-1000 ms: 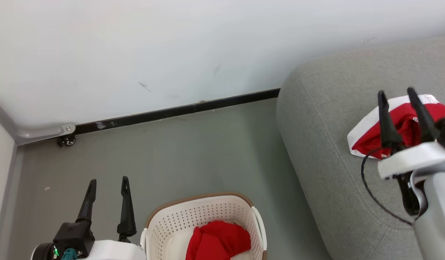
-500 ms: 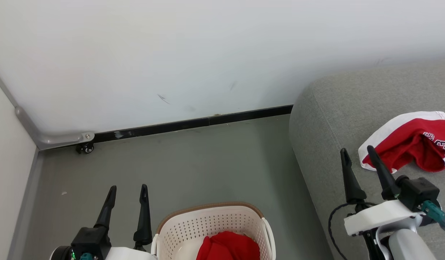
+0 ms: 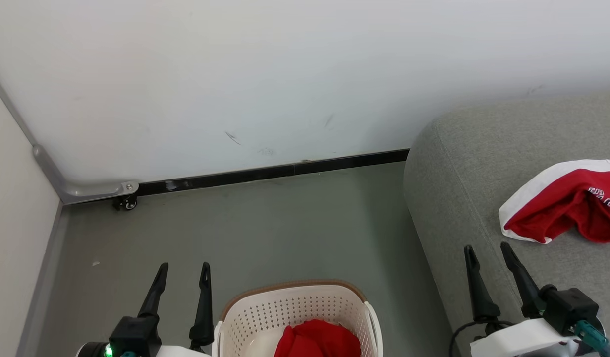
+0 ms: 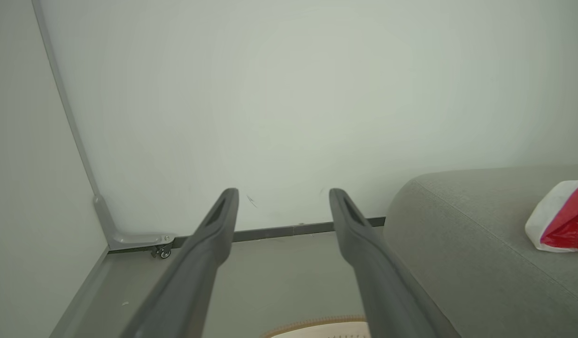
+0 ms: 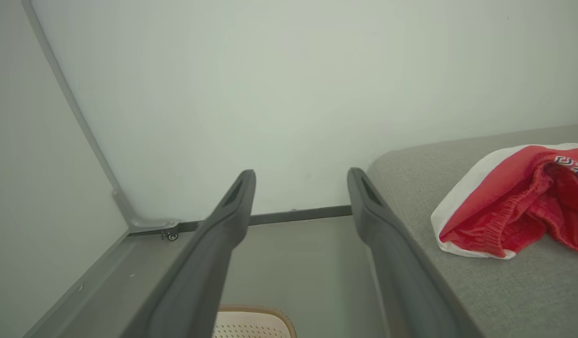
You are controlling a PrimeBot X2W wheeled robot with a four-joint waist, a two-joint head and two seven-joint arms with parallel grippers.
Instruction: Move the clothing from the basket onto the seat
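A red garment with a white band and lettering [image 3: 565,204] lies on the grey seat [image 3: 463,188], also seen from the right wrist [image 5: 509,202] and at the left wrist view's right edge [image 4: 561,223]. The plain red garment [image 3: 317,339] sits bunched inside the cream basket [image 3: 295,310] with the brown rim, on the floor at the bottom of the head view. My right gripper [image 3: 487,252] is open and empty above the seat's near edge, short of the banded garment. Left of the basket, my left gripper [image 3: 184,270] is open and empty.
A white wall with a dark baseboard [image 3: 265,173] runs behind the grey floor [image 3: 265,228]. A small caster and metal bracket [image 3: 126,201] sit in the left corner by a side panel. The basket rim peeks into the right wrist view [image 5: 253,321].
My right gripper has pulled back from above the banded garment toward me and stands open; the garment stays on the seat. The head camera has shifted too.
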